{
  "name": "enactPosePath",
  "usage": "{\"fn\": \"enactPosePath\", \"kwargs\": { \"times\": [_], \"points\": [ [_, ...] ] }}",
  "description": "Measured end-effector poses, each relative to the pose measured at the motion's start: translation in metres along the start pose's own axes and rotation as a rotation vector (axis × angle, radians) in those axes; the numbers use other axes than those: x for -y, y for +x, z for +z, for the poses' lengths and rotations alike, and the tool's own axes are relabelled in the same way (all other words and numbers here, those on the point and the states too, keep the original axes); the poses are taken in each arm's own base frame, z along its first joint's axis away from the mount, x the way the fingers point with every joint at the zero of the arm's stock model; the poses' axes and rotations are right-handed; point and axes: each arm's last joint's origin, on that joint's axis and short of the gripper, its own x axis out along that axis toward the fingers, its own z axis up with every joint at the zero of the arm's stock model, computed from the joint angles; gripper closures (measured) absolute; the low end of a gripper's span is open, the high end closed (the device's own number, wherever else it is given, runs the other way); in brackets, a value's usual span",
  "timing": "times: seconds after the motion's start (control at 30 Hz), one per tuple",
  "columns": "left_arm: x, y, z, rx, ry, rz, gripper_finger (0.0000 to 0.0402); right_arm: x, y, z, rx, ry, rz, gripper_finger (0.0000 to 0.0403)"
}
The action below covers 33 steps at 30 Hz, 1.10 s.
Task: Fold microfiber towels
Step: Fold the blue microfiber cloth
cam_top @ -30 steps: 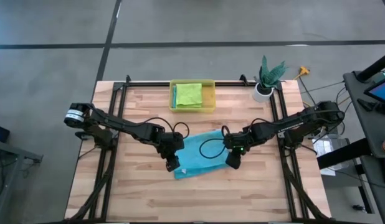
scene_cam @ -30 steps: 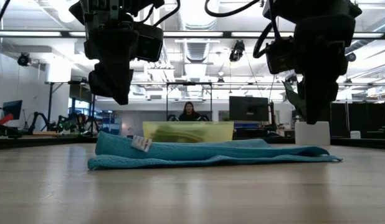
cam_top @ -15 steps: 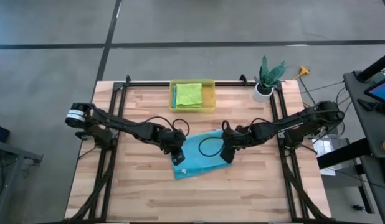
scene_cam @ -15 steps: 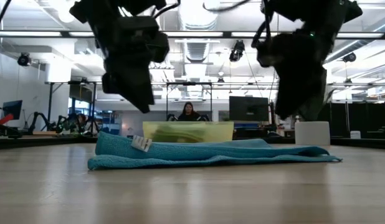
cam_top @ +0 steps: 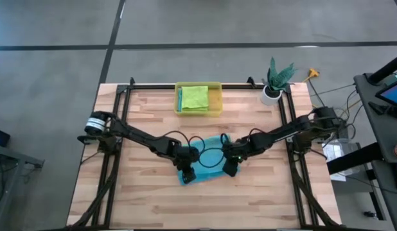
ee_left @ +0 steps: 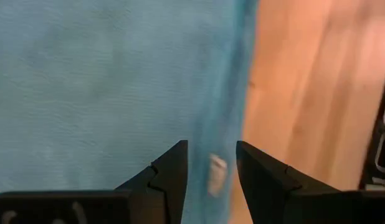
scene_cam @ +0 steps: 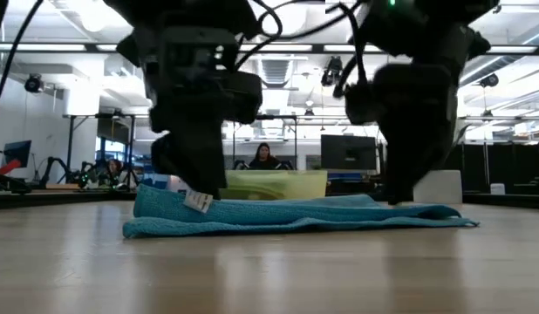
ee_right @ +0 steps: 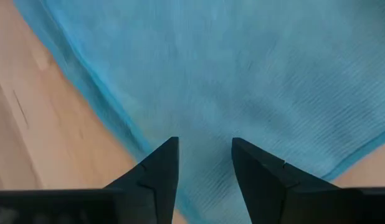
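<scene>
A teal microfiber towel (cam_top: 208, 172) lies flat on the wooden table, with a white tag (scene_cam: 198, 201) at its near left edge. My left gripper (cam_top: 187, 173) is low over that corner, open, its fingertips on either side of the hem and tag (ee_left: 216, 174). My right gripper (cam_top: 229, 168) is open, low over the towel's near right edge (ee_right: 118, 118). In the low view both grippers (scene_cam: 204, 187) (scene_cam: 400, 196) reach down to the cloth's top. A lime green towel (cam_top: 195, 97) lies folded in the yellow bin (cam_top: 216, 106). My left gripper points steeply down at the towel's near left edge by the tag (ee_left: 211, 124); I cannot tell whether its fingertips touch the cloth. My right gripper points steeply down over the towel just inside its near right edge (ee_right: 205, 93); whether it touches cannot be told either.
The yellow bin stands at the table's far edge, middle. A potted plant (cam_top: 275, 80) is at the far right corner. Bare wood (cam_top: 205, 205) lies near the front edge. Black cables loop over the towel (cam_top: 211, 156). A person (scene_cam: 263, 157) sits in the room beyond.
Both grippers have come down from well above the towel to its surface, each moving a little toward the table's middle and near edge. The towel has stayed where it was.
</scene>
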Motion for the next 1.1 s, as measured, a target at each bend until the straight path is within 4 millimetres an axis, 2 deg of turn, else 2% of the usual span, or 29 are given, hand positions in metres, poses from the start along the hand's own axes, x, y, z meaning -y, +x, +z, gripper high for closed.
{"fn": "enactPosePath", "kwargs": {
  "times": [0.13,0.33,0.77,0.87,0.93,1.0,1.1],
  "points": [
    [0.011,0.000,-0.005,-0.012,0.013,-0.023,0.0281,-0.004,0.008,-0.007,-0.056,0.025,0.014,0.0267],
    [0.022,-0.003,-0.009,-0.003,0.005,-0.052,0.0281,-0.008,0.010,-0.010,-0.038,0.009,-0.002,0.0278],
    [0.030,-0.005,-0.011,0.012,-0.002,-0.087,0.0281,-0.008,0.012,-0.009,-0.017,0.046,-0.006,0.0289],
    [0.029,-0.020,-0.007,0.109,-0.059,-0.021,0.0281,-0.010,0.009,-0.009,-0.008,0.053,0.006,0.0291],
    [0.026,-0.029,-0.006,0.194,-0.114,0.082,0.0281,-0.011,0.008,-0.009,-0.006,0.051,0.009,0.0294],
    [0.022,-0.032,-0.006,0.243,-0.134,0.168,0.0281,-0.011,0.008,-0.010,-0.008,0.049,0.009,0.0297],
    [0.016,-0.026,-0.010,0.198,-0.096,0.223,0.0281,-0.012,0.008,-0.010,-0.008,0.061,0.010,0.0300]
  ]
}}
